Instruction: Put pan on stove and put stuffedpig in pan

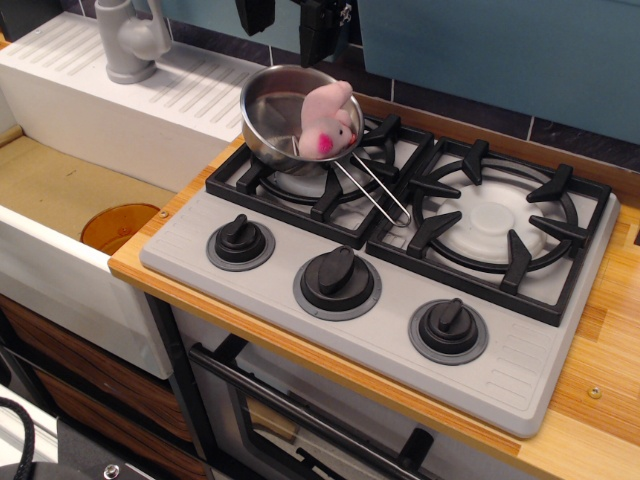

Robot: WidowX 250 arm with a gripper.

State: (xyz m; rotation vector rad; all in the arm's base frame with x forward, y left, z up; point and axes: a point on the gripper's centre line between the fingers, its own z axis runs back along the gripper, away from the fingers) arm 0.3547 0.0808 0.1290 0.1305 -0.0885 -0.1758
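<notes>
The shiny steel pan (280, 120) sits on the back-left corner of the left burner grate of the grey stove (360, 330), its wire handle pointing toward the front right. The pale-pink stuffedpig (328, 118) rests in the pan against its right rim, hot-pink snout facing front. My gripper (290, 22) hangs at the top edge of the view, above the pan and apart from it. Its two dark fingers (255, 14) stand spread with nothing between them.
A white sink (60, 200) with a grey faucet (130, 40) lies left of the stove, an orange drain in its basin. Three black knobs (338, 278) line the stove front. The right burner grate (495, 220) is bare. The wooden counter edge runs along the front.
</notes>
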